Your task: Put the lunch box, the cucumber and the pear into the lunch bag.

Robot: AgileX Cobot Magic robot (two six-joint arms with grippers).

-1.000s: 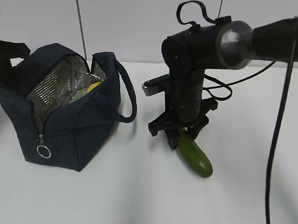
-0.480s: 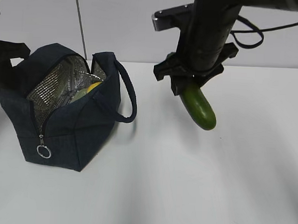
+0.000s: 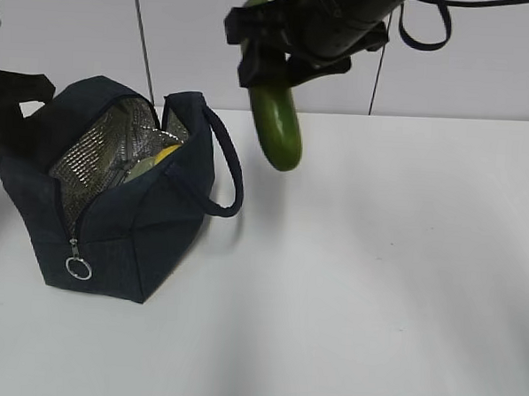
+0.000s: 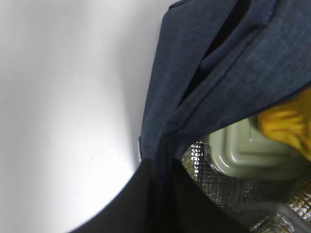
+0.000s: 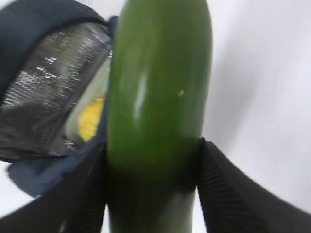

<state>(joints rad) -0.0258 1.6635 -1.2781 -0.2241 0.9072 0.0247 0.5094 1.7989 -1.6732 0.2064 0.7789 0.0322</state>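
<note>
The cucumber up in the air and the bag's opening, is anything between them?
No: the exterior view shows only air and the bag's strap handle between the cucumber and the lunch bag.

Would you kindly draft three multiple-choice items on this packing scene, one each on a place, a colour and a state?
1. Where is the cucumber?
A. lying on the table
B. held in the air beside the lunch bag
C. inside the bag

2. What colour is the lunch box lid?
A. pale green
B. red
C. white

3. What state is the bag's top in?
A. zipped shut
B. open, silvery lining showing
C. folded flat

Answers:
1 B, the right end effector grips it clear of the table.
2 A, the left wrist view shows it beside the yellow pear.
3 B, the contents are visible.
</note>
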